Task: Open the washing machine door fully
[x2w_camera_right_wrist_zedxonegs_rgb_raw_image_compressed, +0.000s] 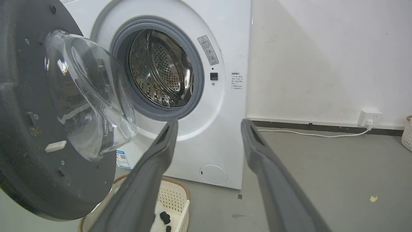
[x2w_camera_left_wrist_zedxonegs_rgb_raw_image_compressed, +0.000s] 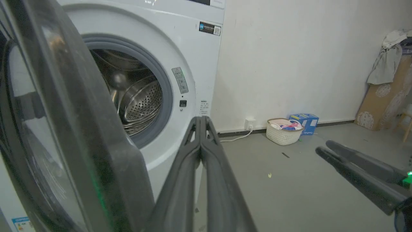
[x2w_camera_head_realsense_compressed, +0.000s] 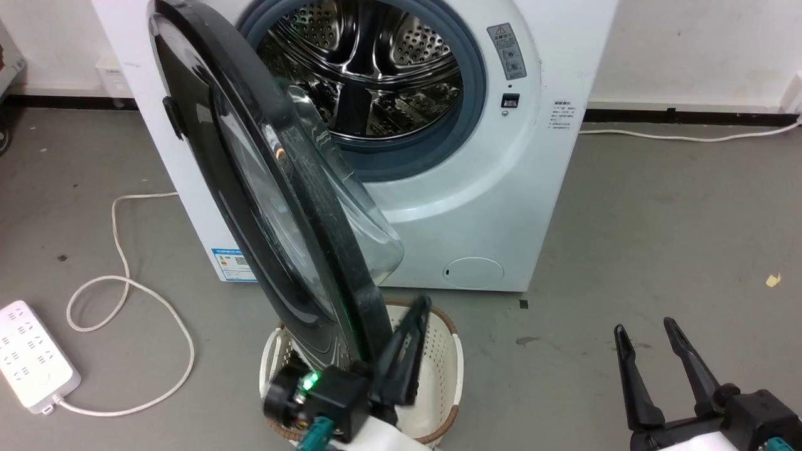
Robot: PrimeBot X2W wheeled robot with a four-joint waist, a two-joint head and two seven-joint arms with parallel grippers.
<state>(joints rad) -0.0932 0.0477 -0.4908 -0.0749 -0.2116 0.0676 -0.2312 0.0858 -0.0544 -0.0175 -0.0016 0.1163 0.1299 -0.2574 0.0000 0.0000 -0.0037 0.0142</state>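
laundry room: washer (x2w_camera_head_realsense_compressed: pixel 476 207), basket (x2w_camera_head_realsense_compressed: pixel 440 369)

A white basket (x2w_camera_head_realsense_compressed: pixel 443 366) is set on the grey floor (x2w_camera_head_realsense_compressed: pixel 626 219). A white power strip (x2w_camera_head_realsense_compressed: pixel 31 357) is laid at the left, and a white cord (x2w_camera_head_realsense_compressed: pixel 128 275) is looped beside it.

Washing machine door (x2w_camera_head_realsense_compressed: pixel 263 207): stands ajar left of drum mouth (x2w_camera_head_realsense_compressed: pixel 401 81), above basket (x2w_camera_head_realsense_compressed: pixel 446 363) on floor (x2w_camera_head_realsense_compressed: pixel 626 219); power strip (x2w_camera_head_realsense_compressed: pixel 34 363) farther left; machine (x2w_camera_head_realsense_compressed: pixel 476 213) against wall (x2w_camera_head_realsense_compressed: pixel 689 50)

The washing machine door (x2w_camera_head_realsense_compressed: pixel 250 188) hides the left side of the basket (x2w_camera_head_realsense_compressed: pixel 448 369). The words on the sticker (x2w_camera_head_realsense_compressed: pixel 509 51) are too small to read.
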